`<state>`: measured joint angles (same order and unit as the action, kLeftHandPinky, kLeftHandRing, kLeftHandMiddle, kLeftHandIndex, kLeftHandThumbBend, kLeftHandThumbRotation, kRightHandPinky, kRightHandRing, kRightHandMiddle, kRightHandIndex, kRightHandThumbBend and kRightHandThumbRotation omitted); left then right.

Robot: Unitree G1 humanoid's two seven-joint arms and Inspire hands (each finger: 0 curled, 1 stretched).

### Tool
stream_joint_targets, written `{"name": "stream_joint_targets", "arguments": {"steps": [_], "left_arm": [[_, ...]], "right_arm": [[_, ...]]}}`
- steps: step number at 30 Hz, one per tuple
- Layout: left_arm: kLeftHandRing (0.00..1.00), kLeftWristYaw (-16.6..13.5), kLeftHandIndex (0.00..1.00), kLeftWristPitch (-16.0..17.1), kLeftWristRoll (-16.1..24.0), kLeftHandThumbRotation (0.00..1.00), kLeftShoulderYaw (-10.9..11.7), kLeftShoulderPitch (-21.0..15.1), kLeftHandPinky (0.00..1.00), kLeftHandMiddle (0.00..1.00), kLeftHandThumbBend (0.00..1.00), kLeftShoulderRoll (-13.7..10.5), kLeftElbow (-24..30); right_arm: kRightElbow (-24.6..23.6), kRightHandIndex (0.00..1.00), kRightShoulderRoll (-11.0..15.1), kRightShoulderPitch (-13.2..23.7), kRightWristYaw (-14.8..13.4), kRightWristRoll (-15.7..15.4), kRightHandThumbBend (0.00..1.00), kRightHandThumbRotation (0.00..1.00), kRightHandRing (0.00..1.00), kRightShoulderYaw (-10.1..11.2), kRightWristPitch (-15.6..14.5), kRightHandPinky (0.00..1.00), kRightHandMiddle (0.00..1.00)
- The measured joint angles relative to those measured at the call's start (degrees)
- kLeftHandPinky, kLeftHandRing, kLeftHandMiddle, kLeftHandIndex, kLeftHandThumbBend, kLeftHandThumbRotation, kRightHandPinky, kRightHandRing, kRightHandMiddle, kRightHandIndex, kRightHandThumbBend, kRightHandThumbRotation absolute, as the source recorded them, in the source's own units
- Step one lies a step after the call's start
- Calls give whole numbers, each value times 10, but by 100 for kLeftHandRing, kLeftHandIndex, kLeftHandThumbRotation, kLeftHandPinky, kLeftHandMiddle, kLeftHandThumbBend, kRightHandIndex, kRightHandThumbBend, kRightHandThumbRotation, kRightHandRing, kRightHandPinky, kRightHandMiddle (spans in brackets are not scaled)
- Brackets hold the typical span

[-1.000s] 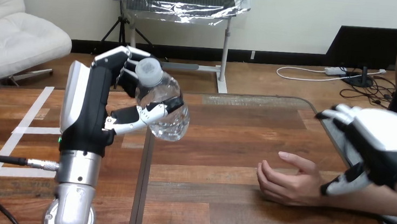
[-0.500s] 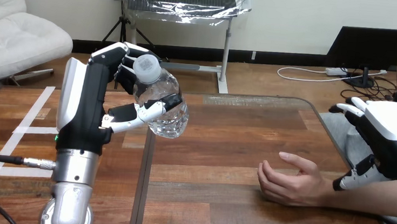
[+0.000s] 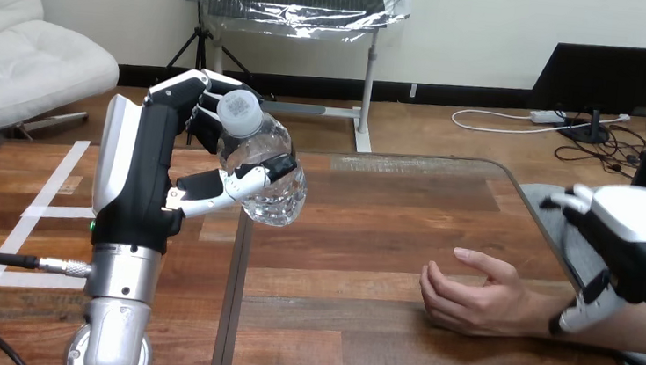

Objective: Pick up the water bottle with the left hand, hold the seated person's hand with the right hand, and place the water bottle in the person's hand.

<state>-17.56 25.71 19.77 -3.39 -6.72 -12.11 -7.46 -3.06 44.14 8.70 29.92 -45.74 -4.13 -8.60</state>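
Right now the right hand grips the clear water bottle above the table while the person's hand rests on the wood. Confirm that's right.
Wrong on one point: it is the left hand that grips the clear water bottle, fingers curled round it, above the table. The right hand is over the person's forearm. The person's hand does rest on the wood. The head view shows this.

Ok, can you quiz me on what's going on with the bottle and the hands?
1. Fill the gap: the person's hand rests on the ___.
2. True or false: the bottle lies on the table.
3. What holds the bottle? A: the left hand. B: the person's hand. C: nothing.
Key: 1 table. 2 false, it is held up off the table. 3 A.
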Motion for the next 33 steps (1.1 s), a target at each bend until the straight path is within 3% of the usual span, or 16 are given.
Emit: {"name": "stream_joint_targets", "arguments": {"steps": [11,18,33], "left_arm": [[38,2,53,0,1,0,0,2,36,44,56,5,0],[39,7,53,0,-2,0,0,3,37,44,56,9,0],[39,10,52,0,-1,0,1,3,37,44,56,12,0]], "right_arm": [[23,92,7,13,45,-4,83,6,96,-20,-3,91,96],[41,92,11,28,68,-5,80,10,95,-37,0,90,95],[90,91,12,73,100,-20,77,16,94,-76,12,88,94]]}}
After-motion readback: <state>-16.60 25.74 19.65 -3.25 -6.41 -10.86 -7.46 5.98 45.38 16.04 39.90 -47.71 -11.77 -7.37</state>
